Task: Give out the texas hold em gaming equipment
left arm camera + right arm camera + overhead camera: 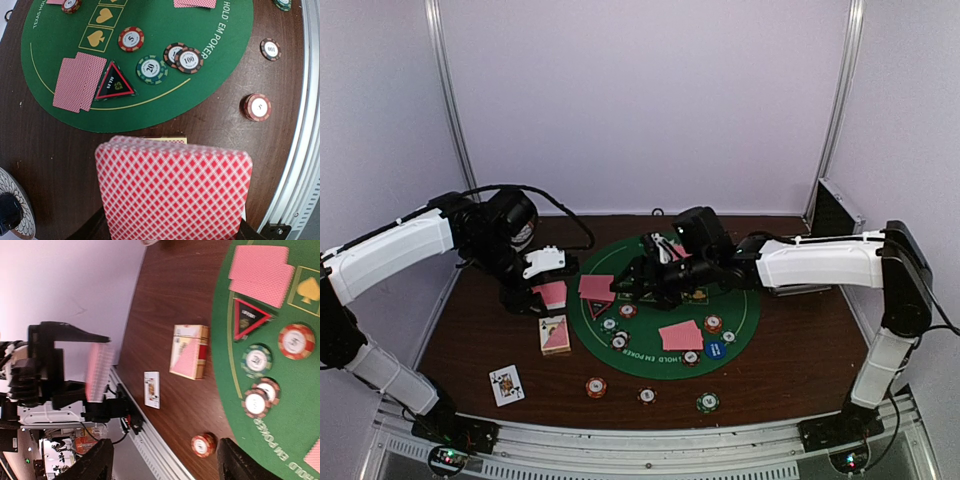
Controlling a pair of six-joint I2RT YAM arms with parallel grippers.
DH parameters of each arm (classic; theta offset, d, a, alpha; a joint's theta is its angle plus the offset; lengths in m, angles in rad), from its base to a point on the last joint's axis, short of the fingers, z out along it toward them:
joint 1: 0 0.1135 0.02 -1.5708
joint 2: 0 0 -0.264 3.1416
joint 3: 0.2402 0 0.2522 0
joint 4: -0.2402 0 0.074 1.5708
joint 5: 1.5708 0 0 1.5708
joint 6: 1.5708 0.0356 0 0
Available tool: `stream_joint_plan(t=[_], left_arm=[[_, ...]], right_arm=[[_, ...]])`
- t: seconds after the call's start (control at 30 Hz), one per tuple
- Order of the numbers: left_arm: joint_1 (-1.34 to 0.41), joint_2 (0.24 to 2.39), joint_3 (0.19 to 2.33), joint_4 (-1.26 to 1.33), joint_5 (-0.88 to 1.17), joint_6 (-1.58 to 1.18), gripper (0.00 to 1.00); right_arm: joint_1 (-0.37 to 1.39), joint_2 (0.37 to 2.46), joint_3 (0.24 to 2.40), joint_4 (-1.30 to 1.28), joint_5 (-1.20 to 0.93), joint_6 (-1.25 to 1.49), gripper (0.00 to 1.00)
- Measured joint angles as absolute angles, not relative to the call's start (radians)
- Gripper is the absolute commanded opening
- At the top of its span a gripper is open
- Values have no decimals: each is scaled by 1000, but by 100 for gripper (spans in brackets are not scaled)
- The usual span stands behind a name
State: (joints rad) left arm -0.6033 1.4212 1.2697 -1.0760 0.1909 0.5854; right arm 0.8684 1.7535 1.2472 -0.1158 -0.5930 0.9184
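- Left gripper: clenched on the deck of red-backed cards. It holds the deck above the table, just off the green mat. I judge this keeps the deck within reach as the dealing supply.
- Right gripper: released, fingers spread wide with nothing between them. It hovers over the mat's left part, near a pair of cards lying face down.
- That pair touches the red triangle. I read the pair as a dealt hand and the triangle as that seat's marker.
- Left wrist view: the deck's back fills the foreground and hides that gripper's own fingers.
- Right wrist view: it shows the deck edge-on between the left fingers, which confirms the grip. The card box lies on the wood beside the mat.
- Top view: only here do I see the second pair whole and the blue disc.
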Motion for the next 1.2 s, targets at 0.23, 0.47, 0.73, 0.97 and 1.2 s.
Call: stream_joint_plan(t=[0.23, 0.47, 0.73, 0.97, 1.2], left_arm=[[-603, 1421, 1270, -1076, 192, 585, 22], [-603, 1421, 1270, -1076, 199, 584, 22], [-601, 1421, 1270, -1074, 198, 576, 22], [-595, 1421, 1270, -1073, 196, 565, 22], [-593, 1421, 1270, -1073, 198, 563, 22]], right_arm=[[958, 1856, 1293, 159, -651, 1090, 78], [996, 1945, 1333, 289, -661, 1196, 78], [1011, 2013, 1383, 383, -672, 1264, 78], [1021, 2084, 1438, 409, -680, 1295, 77], [1028, 2143, 1484, 439, -673, 1326, 76]])
